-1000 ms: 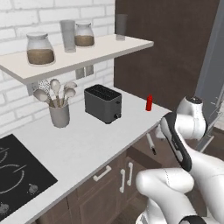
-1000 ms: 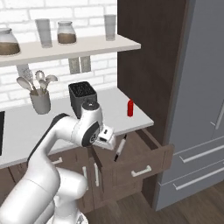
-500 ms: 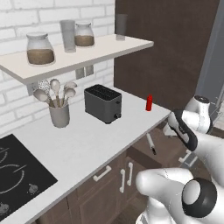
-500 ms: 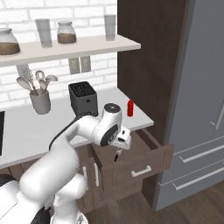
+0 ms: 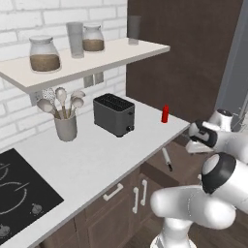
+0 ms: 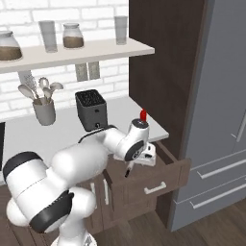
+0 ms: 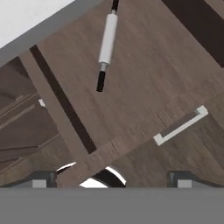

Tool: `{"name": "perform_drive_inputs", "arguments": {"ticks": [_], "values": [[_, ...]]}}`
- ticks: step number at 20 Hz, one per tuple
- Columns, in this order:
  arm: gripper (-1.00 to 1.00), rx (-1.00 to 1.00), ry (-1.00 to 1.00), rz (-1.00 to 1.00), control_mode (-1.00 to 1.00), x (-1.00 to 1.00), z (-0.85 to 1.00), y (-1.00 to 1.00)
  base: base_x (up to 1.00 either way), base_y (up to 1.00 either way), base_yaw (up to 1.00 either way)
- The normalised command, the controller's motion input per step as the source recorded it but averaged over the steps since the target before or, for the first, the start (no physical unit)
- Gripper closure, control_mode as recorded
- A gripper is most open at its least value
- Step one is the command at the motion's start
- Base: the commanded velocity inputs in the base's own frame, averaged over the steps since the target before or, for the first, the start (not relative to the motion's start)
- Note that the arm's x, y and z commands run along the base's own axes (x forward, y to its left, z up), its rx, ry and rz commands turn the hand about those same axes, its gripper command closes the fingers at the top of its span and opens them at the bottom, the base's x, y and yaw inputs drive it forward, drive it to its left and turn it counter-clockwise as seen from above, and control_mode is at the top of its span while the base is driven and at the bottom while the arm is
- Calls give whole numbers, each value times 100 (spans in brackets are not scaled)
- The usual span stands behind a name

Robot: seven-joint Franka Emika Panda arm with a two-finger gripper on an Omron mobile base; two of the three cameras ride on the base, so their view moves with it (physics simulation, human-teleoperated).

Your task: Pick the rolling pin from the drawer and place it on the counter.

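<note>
White counter (image 5: pixel 87 160) runs from the stove on the left to the open drawer (image 6: pixel 158 175) on the right. Inside lies the rolling pin (image 7: pixel 107 38). The gripper (image 7: pixel 111 179), fingers apart and empty, hangs above it; it should descend and turn across the pale middle.

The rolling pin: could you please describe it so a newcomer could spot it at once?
Below the counter edge, near the red bottle, the drawer stands open. On its floor lies the rolling pin: a thin pale cylinder with dark end handles, the only loose thing there.
</note>
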Motion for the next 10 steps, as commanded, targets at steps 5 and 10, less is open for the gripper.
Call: {"name": "perform_drive_inputs", "arguments": {"ticks": [5, 10], "values": [[-100, 1, 8, 17, -100, 60, -45, -7, 0, 0, 0], [-100, 1, 12, 17, -100, 71, -29, -2, 0, 0, 0]]}}
